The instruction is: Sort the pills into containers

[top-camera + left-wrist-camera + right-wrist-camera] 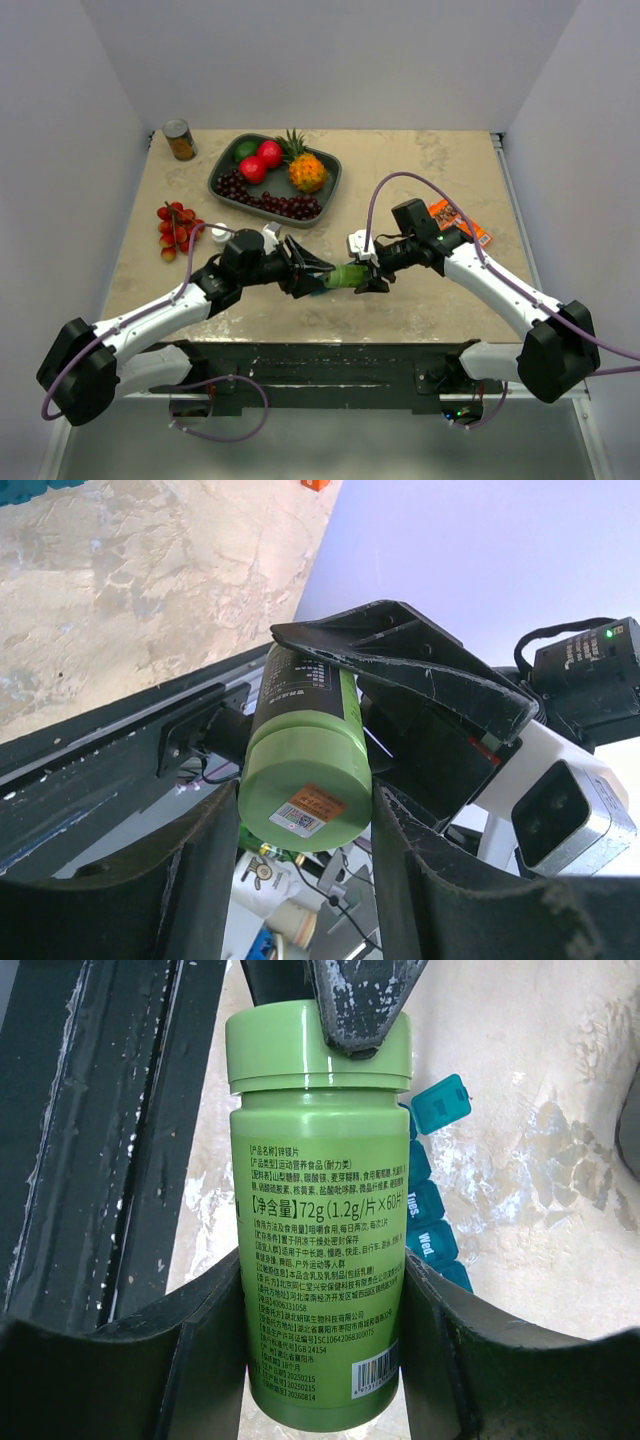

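A small green bottle (348,275) hangs on its side above the table, held between both arms. My right gripper (320,1270) is shut on the bottle's body (320,1220), one finger on each side of the label. My left gripper (305,800) is shut on the green cap (300,780), whose stickered top faces the left wrist camera. One left fingertip (360,1005) lies across the cap in the right wrist view. The teal containers (430,1210) lie on the table behind the bottle, marked "Tues." and "Wed.", with one lid (440,1103) raised. No pills show.
A dark grey tray (225,185) of grapes, apples and a pineapple stands at the back. A can (179,140) is at the far left corner. Red fruit (175,228) lies on the left, an orange packet (460,222) on the right.
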### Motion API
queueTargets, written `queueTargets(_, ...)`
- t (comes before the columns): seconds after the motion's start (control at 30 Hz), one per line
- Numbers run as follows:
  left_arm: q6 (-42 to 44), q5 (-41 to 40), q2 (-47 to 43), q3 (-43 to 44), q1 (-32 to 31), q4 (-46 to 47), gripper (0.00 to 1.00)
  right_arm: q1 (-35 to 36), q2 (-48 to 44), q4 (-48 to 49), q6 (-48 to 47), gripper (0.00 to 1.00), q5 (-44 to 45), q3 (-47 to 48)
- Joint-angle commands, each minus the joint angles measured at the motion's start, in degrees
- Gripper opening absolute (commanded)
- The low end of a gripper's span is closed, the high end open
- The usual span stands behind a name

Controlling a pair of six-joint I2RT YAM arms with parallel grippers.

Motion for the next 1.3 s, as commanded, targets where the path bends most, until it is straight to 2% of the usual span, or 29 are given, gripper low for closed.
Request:
queueTargets(0.0,-2.22,10.06,-0.56,1.64,-0.21,18.2,0.54,-0.12,-1.01,3.41,0.22,0.0,-0.03,-0.19)
queueTargets(0.03,-1.78,10.86,0.14,2.68,-0.21,18.91,0.66,-0.03,-0.92,3.41,0.3,0.0,-0.03,-0.19)
queueTargets(0.1,0.59,12.01,0.41,3.65,-0.21,18.31,0.75,-0.21,-1.01,3.41,0.22,0.0,-0.03,-0.28)
queueTargets(0.13,1.3,12.27,0.32,4.53,-0.12,17.17,0.83,-0.12,-0.92,3.41,0.13,0.0,-0.03,-0.19)
queueTargets(0.27,7.53,15.17,-0.64,5.33,2.33,14.62,0.94,-0.21,-0.75,3.41,0.22,0.0,0.15,-0.19)
queueTargets(0.3,12.24,17.0,-1.08,5.59,3.21,13.31,0.96,-0.12,-0.92,3.32,0.13,0.0,0.23,-0.19)
queueTargets(0.33,15.42,17.46,-2.3,6.55,4.09,8.16,0.99,-0.21,-0.92,3.32,0.13,0.0,0.32,-0.19)
queueTargets(0.37,18.76,17.81,-3.01,7.08,6.02,5.24,0.99,-0.21,-1.01,3.14,0.04,0.0,0.15,-0.28)
queueTargets(0.4,25.76,18.16,-3.71,7.61,6.82,1.99,0.99,-0.12,-0.84,3.23,0.04,0.0,0.15,-0.28)
queueTargets(0.43,29.39,18.16,-4.85,8.92,8.31,-5.18,0.99,-0.12,-0.92,3.23,0.04,0.0,-0.03,-0.19)
queueTargets(0.47,37.52,18.43,-5.3,9.54,8.76,-8.73,0.99,-0.21,-0.75,3.14,-0.05,0.0,-0.12,-0.11)
queueTargets(0.53,45.39,18.86,-5.31,11.73,9.2,-18.37,0.99,-0.21,-0.75,2.97,-0.13,0.0,0.15,-0.02)
queueTargets(0.63,60.5,19.92,-5.65,14.29,9.2,-27.45,0.99,-0.12,-0.92,2.79,-0.31,0.0,0.32,0.07)
queueTargets(0.67,68.37,19.31,-6.09,14.9,9.2,-29.23,0.99,-0.29,-0.84,2.79,-0.31,0.0,0.32,0.07)
queueTargets(0.7,71.85,16.52,-8.18,15.43,9.11,-30.55,0.99,-0.21,-0.92,2.88,-0.22,0.0,0.41,0.07)
queueTargets(0.73,74.75,15.89,-9.77,15.26,9.02,-30.13,0.99,-0.21,-0.84,2.79,-0.31,0.0,0.32,0.07)
queueTargets(0.77,81.22,15.27,-11.35,14.65,9.02,-28.99,0.99,-0.21,-0.75,2.79,-0.31,0.0,0.32,0.07)
queueTargets(0.83,86.71,13.86,-17.59,10.36,8.94,-21.72,0.99,-0.21,-0.66,2.79,-0.31,0.0,0.41,0.07)
queueTargets(0.87,92.13,13.68,-19.61,8.51,8.94,-18.64,0.99,-0.29,-0.66,2.79,-0.31,0.0,0.24,0.07)
queueTargets(1.0,99.91,14.12,-28.4,-4.48,8.76,4.26,0.99,-0.47,-0.75,2.62,-0.31,0.0,0.15,-0.02)
queueTargets(1.1,101.76,13.6,-28.16,-7.32,8.76,12.21,0.99,-0.64,-0.66,2.53,-0.49,0.0,-0.12,-0.02)
queueTargets(1.27,104.22,14.99,-21.49,-5.04,8.85,13.29,0.99,-0.64,-0.57,2.35,-0.75,0.0,-0.38,-0.02)
